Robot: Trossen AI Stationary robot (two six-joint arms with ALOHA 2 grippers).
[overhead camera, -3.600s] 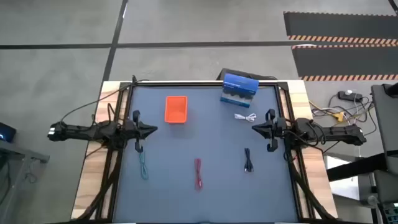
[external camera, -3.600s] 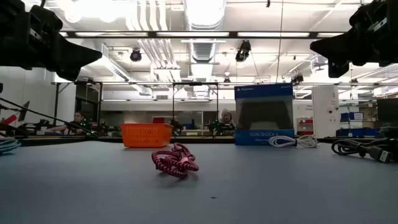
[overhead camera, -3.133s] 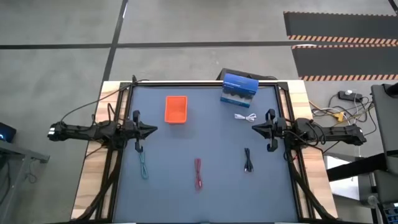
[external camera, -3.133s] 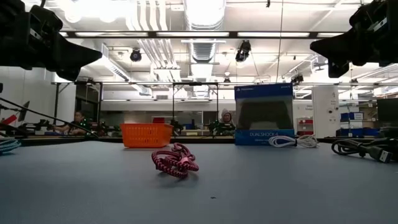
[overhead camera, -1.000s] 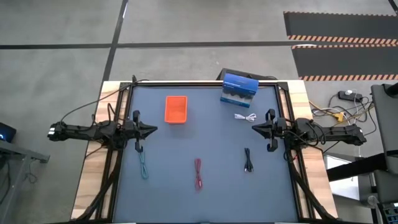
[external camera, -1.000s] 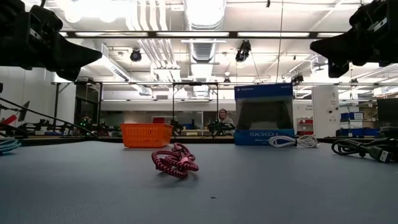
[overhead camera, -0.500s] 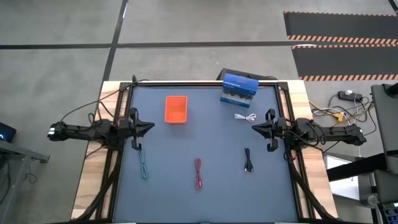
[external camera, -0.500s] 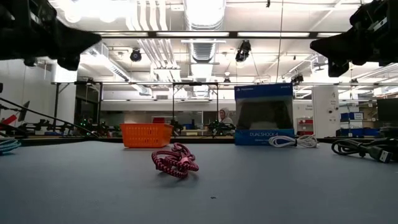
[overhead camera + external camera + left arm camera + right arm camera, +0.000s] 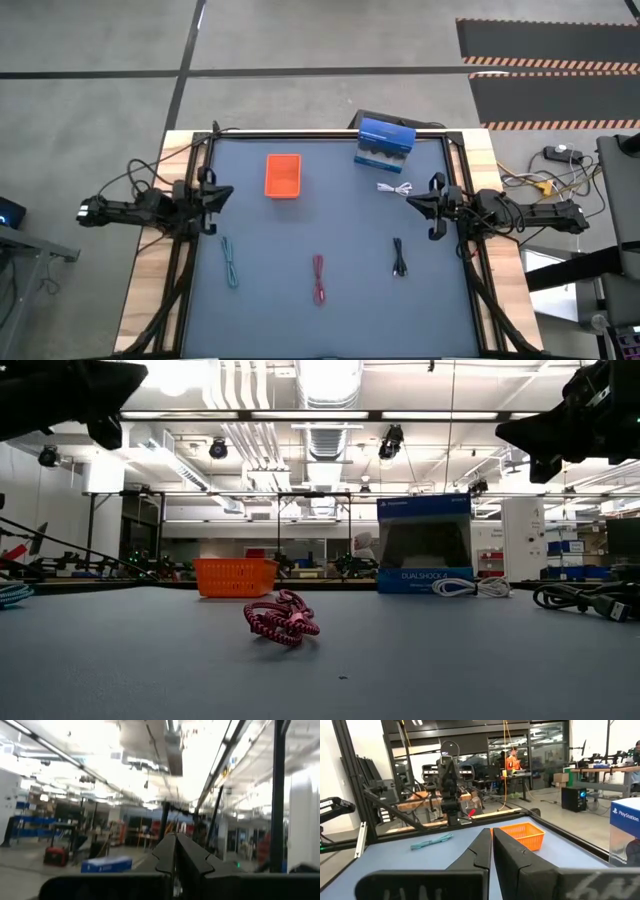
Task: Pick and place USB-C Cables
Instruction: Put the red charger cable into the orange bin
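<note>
Four folded cables lie apart on the grey table top: teal-green cable [image 9: 230,262] near the left side, red cable [image 9: 319,278] in the middle near part, black cable [image 9: 399,257] to the right, white cable [image 9: 396,188] by the far right. My left gripper [image 9: 230,190] hovers shut above the table's left edge, far from the teal cable, its fingers [image 9: 175,840] pointing up into the room. My right gripper [image 9: 409,203] hovers shut at the right side, between the white and black cables, its fingers [image 9: 491,832] level.
An orange basket [image 9: 283,176] stands on the far left part of the table, and a blue box [image 9: 385,142] stands at the far edge. Black frame rails run along both sides. In the low view the red cable [image 9: 282,620] lies nearest, with bare table around it.
My left gripper has drawn back toward the table's left edge and a little toward the far edge, rising and tipping upward. My right gripper and all cables have kept still.
</note>
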